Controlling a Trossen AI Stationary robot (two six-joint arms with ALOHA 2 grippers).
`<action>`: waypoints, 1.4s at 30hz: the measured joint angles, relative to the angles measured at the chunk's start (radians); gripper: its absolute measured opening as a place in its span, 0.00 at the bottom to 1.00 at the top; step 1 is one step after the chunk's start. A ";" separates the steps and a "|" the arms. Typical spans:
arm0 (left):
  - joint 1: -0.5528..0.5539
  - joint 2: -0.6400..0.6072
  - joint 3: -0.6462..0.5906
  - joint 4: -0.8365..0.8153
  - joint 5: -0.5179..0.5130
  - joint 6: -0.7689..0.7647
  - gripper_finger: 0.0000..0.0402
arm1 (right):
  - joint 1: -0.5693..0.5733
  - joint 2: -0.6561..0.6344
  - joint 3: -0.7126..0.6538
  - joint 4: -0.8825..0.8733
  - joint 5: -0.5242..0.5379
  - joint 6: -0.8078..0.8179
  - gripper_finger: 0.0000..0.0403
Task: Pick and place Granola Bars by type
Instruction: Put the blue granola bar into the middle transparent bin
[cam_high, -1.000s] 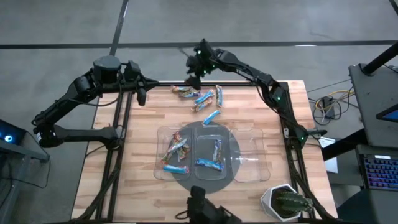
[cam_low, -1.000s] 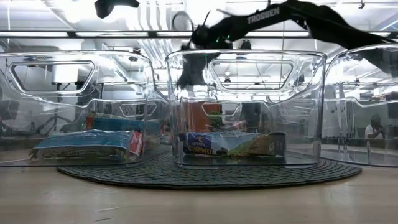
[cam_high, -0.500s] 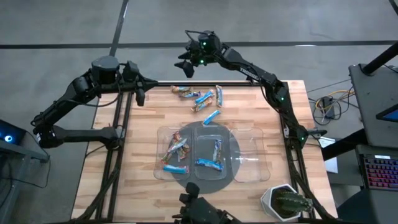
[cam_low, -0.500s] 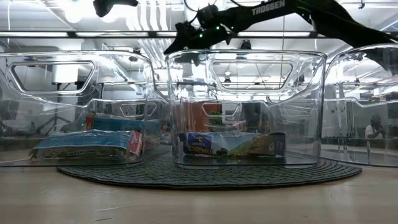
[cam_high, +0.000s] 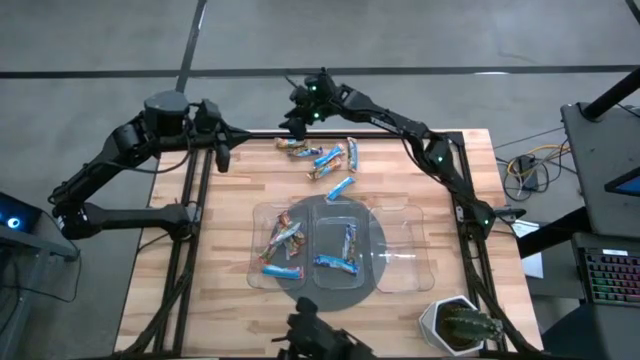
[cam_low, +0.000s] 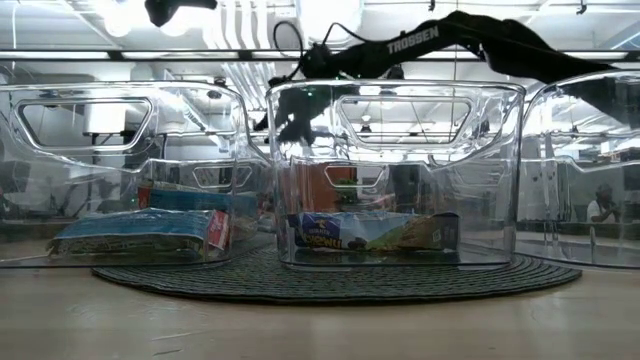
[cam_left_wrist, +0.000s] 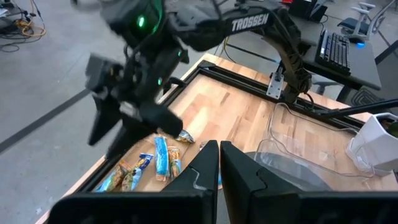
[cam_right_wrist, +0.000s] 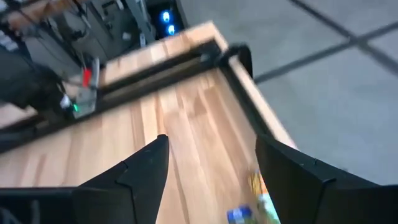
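Foil-wrapped Granola Bars (cam_high: 325, 160) are seen from above as a loose cluster of slim blue and orange-brown packets at the far edge of the pale wooden table (cam_high: 230, 270), while others are already sorted into two of the clear plastic trays (cam_high: 400, 250) set on a round dark mat (cam_high: 330, 290). The right gripper (cam_high: 293, 118) has been brought back inward since half a second ago, its fingers spread wide and empty just beyond the cluster's far-left end; a fresh pick is judged to be starting. The left gripper (cam_high: 224, 155) is parked at the table's left edge.

At table height, glossy curved tray walls are shown, with flat printed wrappers lying inside.

Through the left wrist camera, that arm's own fingers (cam_left_wrist: 205, 165) are seen pressed together, and the right gripper hangs above the crinkled bars.

Through the right wrist camera, wide-apart fingers (cam_right_wrist: 149, 165) frame bare wood grain, and two bar ends are glimpsed beside them.
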 joint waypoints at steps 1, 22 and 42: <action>0.000 -0.002 0.000 0.000 0.000 0.000 0.00 | 0.000 0.007 0.000 -0.021 -0.001 -0.013 0.56; 0.000 -0.005 0.000 -0.035 0.000 0.000 0.00 | 0.003 0.038 -0.010 -0.434 0.115 -0.554 0.56; 0.000 -0.008 0.000 -0.035 0.000 -0.005 0.00 | -0.045 0.113 -0.021 -0.475 0.219 -0.611 0.54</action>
